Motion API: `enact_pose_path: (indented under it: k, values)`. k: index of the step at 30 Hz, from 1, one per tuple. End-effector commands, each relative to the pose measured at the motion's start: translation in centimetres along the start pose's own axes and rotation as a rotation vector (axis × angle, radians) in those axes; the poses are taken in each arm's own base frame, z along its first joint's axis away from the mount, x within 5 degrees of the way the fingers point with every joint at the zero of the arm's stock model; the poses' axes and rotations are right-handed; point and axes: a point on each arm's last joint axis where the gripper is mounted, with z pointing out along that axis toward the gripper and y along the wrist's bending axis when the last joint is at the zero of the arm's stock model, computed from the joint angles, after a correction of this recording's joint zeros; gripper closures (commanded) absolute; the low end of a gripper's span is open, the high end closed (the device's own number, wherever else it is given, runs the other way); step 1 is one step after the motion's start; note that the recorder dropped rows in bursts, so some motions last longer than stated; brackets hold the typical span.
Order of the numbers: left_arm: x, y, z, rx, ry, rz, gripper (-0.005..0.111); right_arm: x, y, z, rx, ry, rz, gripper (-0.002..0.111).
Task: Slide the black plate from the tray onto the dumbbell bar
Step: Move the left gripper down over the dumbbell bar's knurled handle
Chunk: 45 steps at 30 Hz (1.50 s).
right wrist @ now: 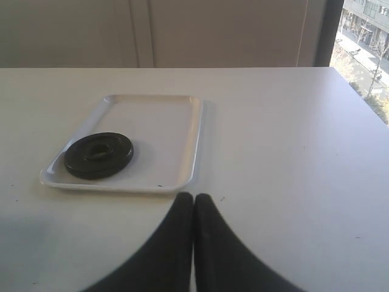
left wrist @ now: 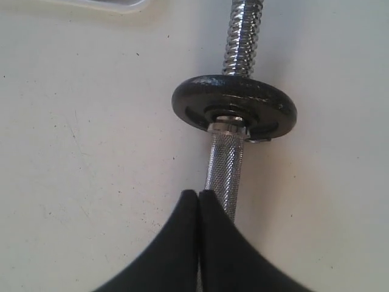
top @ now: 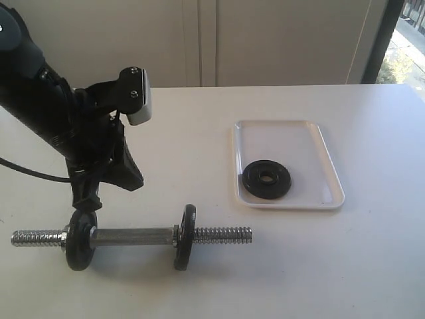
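Note:
The black plate (top: 267, 179) lies flat in the near left part of the white tray (top: 292, 136); the right wrist view also shows the plate (right wrist: 99, 155) in the tray (right wrist: 158, 115). The dumbbell bar (top: 133, 236) rests on the table in front, with two black discs (top: 184, 236) on it and both threaded ends bare. My left gripper (top: 85, 201) hangs well above the bar's middle. In the left wrist view the left gripper (left wrist: 199, 193) is shut and empty over the knurled bar (left wrist: 223, 164). My right gripper (right wrist: 194, 198) is shut and empty, short of the tray's near edge.
The white table (top: 372, 266) reaches to a wall at the back. A window (right wrist: 364, 36) lies at the far right. The left arm's black body (top: 40, 93) rises over the table's left side.

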Motion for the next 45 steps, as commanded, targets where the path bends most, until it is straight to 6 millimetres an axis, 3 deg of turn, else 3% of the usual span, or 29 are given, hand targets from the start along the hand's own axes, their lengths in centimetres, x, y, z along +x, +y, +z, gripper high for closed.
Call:
enact_pose_path:
  k: [1, 12, 14, 19, 22, 36, 45]
  values:
    - [-0.2, -0.3, -0.1, 0.022, -0.002, 0.052, 0.107, 0.1, 0.0, 0.0, -0.001, -0.011, 0.0, 0.108]
    - [-0.1, -0.5, -0.1, 0.046, 0.005, 0.135, 0.103, 0.1, 0.0, 0.0, -0.001, -0.011, 0.0, 0.108]
    - [-0.1, -0.5, -0.1, 0.05, 0.005, 0.148, 0.094, 0.1, 0.0, 0.0, -0.001, -0.011, 0.0, 0.108]
    - [0.0, -0.5, -0.1, 0.046, 0.009, 0.16, 0.054, 0.1, 0.0, 0.0, -0.001, -0.011, 0.0, 0.108]
    - [0.0, -0.5, -0.1, 0.045, 0.014, 0.164, 0.043, 0.1, 0.0, 0.0, -0.001, -0.011, 0.0, 0.108]
    - [0.0, -0.4, 0.0, 0.035, 0.008, 0.158, 0.043, 0.1, 0.0, 0.0, -0.001, -0.011, 0.0, 0.108]
    - [1.3, 0.0, 3.9, 0.113, 0.034, 0.081, 0.043, 0.1, 0.0, 0.0, -0.001, -0.011, 0.0, 0.108]
